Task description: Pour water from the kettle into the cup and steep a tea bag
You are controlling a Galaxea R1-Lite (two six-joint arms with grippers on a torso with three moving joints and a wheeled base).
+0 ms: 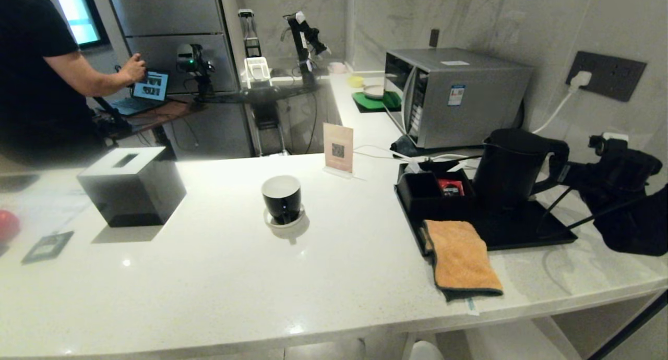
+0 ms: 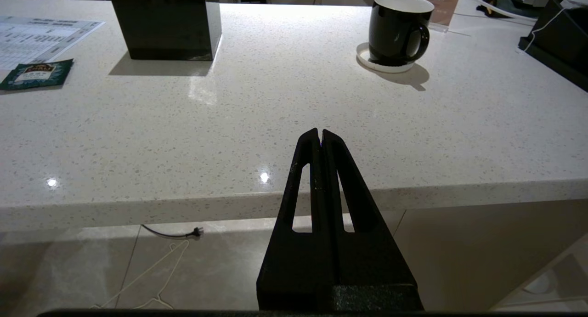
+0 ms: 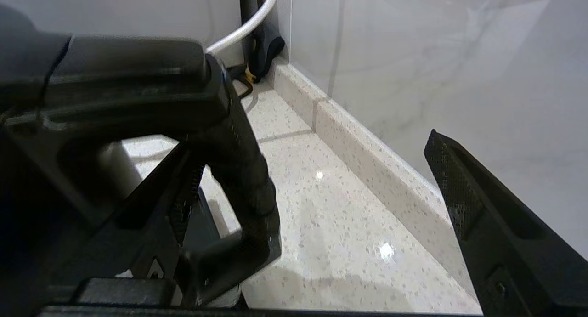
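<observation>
The tall black kettle [image 1: 509,167] stands on a black tray [image 1: 522,237] at the right of the counter. My right gripper [image 1: 566,177] is at its loop handle [image 3: 234,161]. It is open, with the handle between the jaws close against one finger [image 3: 183,202] and the other finger [image 3: 459,188] far off by the wall. The black cup [image 1: 282,197] with a white inside sits on its saucer [image 1: 271,222] mid-counter, also the cup [image 2: 397,30] in the left wrist view. A green tea bag packet [image 2: 36,73] lies at the far left. My left gripper [image 2: 320,132] is shut, empty, at the counter's front edge.
A black tissue box [image 1: 130,185] stands left of the cup. An orange cloth [image 1: 462,255] hangs over the tray's front. Red packets [image 1: 451,187] sit in the tray's compartment. Behind are a microwave [image 1: 454,96] and a QR sign [image 1: 338,147]. A person [image 1: 42,78] works at the back left.
</observation>
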